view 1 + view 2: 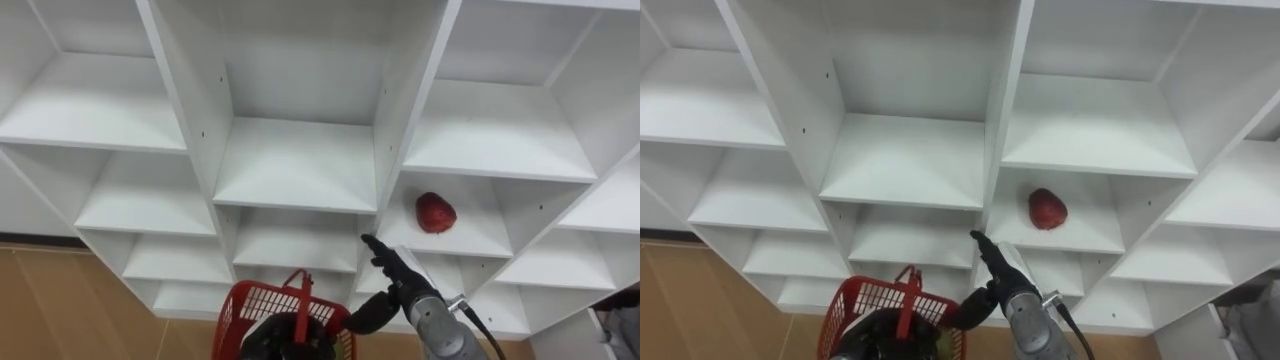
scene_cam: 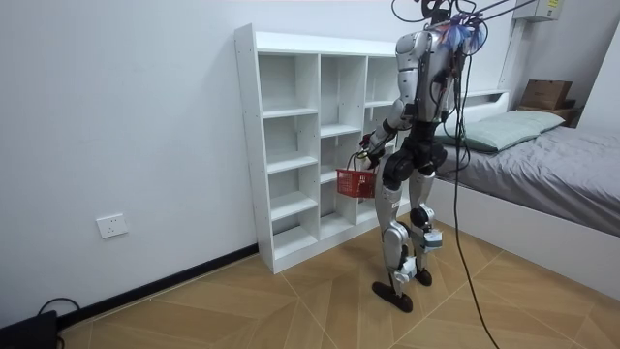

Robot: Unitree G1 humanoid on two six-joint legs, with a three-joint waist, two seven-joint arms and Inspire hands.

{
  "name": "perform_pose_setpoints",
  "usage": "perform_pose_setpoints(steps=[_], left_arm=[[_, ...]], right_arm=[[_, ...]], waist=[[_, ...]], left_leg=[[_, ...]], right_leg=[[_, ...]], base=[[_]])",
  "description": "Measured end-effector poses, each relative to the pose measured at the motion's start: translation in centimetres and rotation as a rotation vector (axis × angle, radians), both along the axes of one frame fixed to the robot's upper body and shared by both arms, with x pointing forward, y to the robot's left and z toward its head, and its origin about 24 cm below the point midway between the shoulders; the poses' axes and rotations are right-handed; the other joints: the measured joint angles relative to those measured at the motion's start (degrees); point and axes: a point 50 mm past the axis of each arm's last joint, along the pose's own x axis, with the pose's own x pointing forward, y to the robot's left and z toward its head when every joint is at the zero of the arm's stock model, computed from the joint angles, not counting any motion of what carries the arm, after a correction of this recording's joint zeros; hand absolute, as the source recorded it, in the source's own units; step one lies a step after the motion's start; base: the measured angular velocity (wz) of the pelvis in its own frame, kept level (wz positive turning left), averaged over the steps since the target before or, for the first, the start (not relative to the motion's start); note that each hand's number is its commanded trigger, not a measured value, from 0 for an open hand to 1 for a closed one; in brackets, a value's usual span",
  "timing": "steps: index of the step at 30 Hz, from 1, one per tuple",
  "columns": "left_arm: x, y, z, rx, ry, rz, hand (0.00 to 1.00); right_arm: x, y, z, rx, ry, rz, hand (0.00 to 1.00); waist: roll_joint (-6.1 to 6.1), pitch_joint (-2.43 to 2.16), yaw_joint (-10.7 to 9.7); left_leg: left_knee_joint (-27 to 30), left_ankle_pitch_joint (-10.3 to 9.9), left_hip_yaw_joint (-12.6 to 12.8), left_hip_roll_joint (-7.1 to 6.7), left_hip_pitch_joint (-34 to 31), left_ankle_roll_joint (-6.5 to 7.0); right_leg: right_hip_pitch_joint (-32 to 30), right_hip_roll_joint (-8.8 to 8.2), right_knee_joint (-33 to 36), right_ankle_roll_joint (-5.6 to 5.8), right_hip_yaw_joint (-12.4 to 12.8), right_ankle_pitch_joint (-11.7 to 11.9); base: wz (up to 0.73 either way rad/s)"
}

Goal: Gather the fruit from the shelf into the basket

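Note:
A red fruit lies on a shelf in the right column of the white closet. My right hand is raised in front of the closet, open with fingers stretched upward. It is below and to the left of the fruit and does not touch it. Low in the eye views my left hand is shut on the upright handle of a red plastic basket. What the basket holds is hidden by the hand. In the room view I stand facing the closet with the basket at hip height.
The closet's other compartments hold nothing. Wooden floor lies below at the left. In the room view a bed stands just behind me at the view's right, and a wall socket sits low at the view's left.

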Motion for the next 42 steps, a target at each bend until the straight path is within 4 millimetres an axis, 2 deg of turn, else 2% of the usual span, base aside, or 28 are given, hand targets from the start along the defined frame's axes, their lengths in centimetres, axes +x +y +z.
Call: perform_pose_setpoints(steps=[15,24,27,31,37,39,41,42], left_arm=[[0.1,0.3,0.0,0.003,-0.003,0.010,1.00],[0.9,1.1,0.3,0.022,-0.024,0.041,1.00],[1.3,1.8,0.4,0.037,-0.035,0.078,1.00],[1.6,3.4,0.4,0.071,-0.038,0.158,1.00],[0.7,5.1,-0.2,0.132,0.002,0.204,1.00],[0.5,5.4,-0.4,0.143,0.014,0.222,1.00],[0.2,6.0,-0.7,0.158,0.032,0.257,1.00],[0.1,6.1,-0.8,0.162,0.037,0.265,1.00]], right_arm=[[0.4,-0.1,0.6,0.007,-0.032,-0.001,0.00],[0.7,-0.8,1.0,0.002,-0.068,-0.020,0.00],[0.8,-1.4,1.4,-0.007,-0.091,-0.025,0.00],[0.4,-2.8,1.8,0.048,-0.110,-0.114,0.00],[-0.5,-4.8,2.2,0.055,-0.143,-0.227,0.00],[-0.8,-5.2,2.2,0.047,-0.149,-0.248,0.00],[-0.8,-5.6,2.4,0.042,-0.164,-0.277,0.00],[-0.9,-5.7,2.5,0.038,-0.170,-0.282,0.00]], waist=[[-0.05,-0.03,0.05],[-0.22,-0.28,-0.15],[-0.03,-0.40,-0.25],[0.34,-0.58,-0.42],[1.15,-0.68,-0.78],[1.30,-0.78,-0.96],[1.88,-1.14,-1.00],[1.98,-1.13,-1.14]], left_leg=[[-0.01,0.00,0.21,0.02,0.03,0.00],[-0.01,0.00,0.38,0.05,-0.02,0.00],[-0.03,-0.01,0.64,0.11,0.11,0.00],[-0.17,-0.01,0.92,0.15,0.73,-0.01],[-1.08,-0.05,2.24,0.30,1.67,-0.02],[-1.18,-0.08,2.84,0.45,1.70,-0.05],[-1.25,-0.14,4.12,0.81,1.81,-0.16],[-1.25,-0.14,4.41,0.86,1.91,-0.17]], right_leg=[[0.01,0.02,-0.02,0.00,0.14,0.00],[-0.04,0.05,0.01,-0.01,0.20,0.01],[-0.01,0.15,0.03,-0.04,0.74,0.03],[0.44,0.24,0.05,-0.04,1.06,0.03],[0.25,0.59,0.20,-0.07,2.36,0.06],[-0.10,0.78,0.20,-0.15,2.60,0.11],[-0.56,1.17,0.30,-0.40,3.71,0.35],[-0.59,1.24,0.34,-0.43,3.95,0.37]], base=[[0.00],[0.00],[-0.03],[-0.03],[-0.12],[-0.15],[-0.28],[-0.23]])
